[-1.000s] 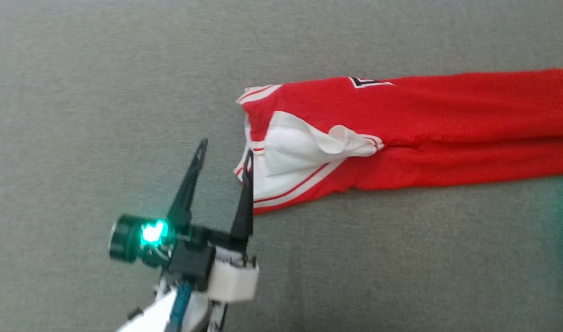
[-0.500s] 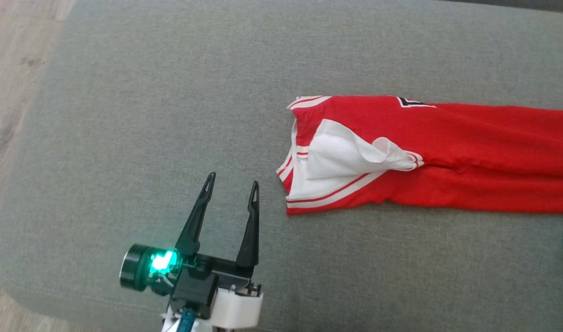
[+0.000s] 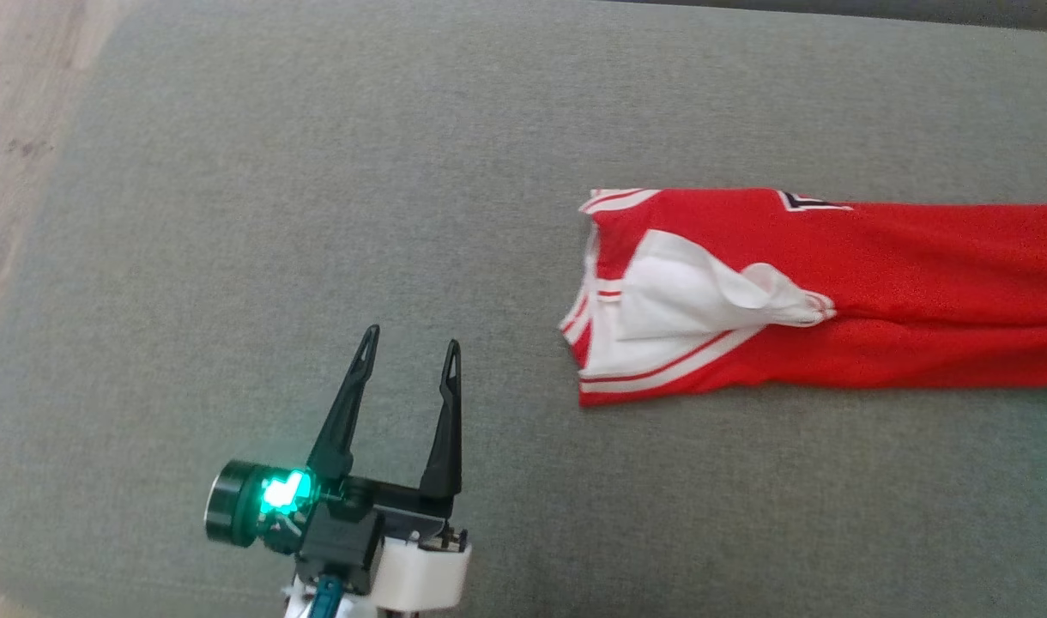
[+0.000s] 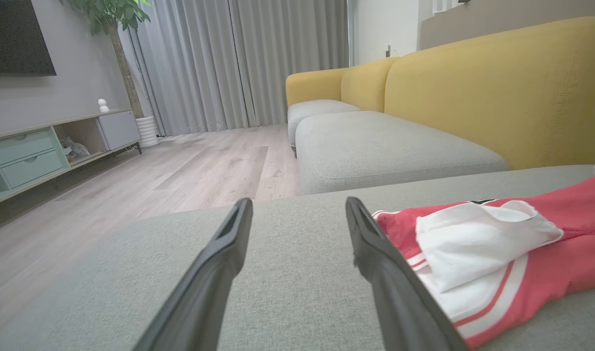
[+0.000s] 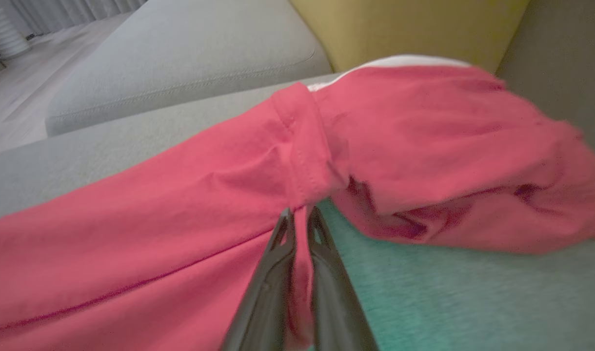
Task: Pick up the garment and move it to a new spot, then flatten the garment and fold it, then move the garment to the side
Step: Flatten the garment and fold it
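Folding, most likely, as the step in hand. Clamped with the right gripper (image 5: pixel 300 214) on a fold of the red garment (image 5: pixel 180 204), fingers pressed together with cloth between them. Stretched long across the grey cushion (image 3: pixel 317 172), white-trimmed end nearest the left gripper (image 3: pixel 410 339), far end running off the head view's right edge. Spread wide and empty on the left side, hovering over bare cushion, near the trimmed end but apart from it.

Lift slowly with the right, straight up at first, and watch for slipping: looks a thin pinch on soft cloth. Keep the left open and empty where it is while the right folds alone. Raise only the right's end, leaving the trimmed end lying on the cushion. Set down on top of the garment, toward the trimmed end.

Woven grey cushion, flat, rounded at the corner, seemingly a little soft; expect some friction on any drag. Beyond it, in the left wrist view: pale wood floor (image 4: pixel 180 165), second grey seat (image 4: pixel 385 146) below a yellow sofa back (image 4: pixel 473 87), grey curtains (image 4: pixel 229 63), low cabinet (image 4: pixel 34 151) along the wall, plant (image 4: pixel 117 14) in the corner.
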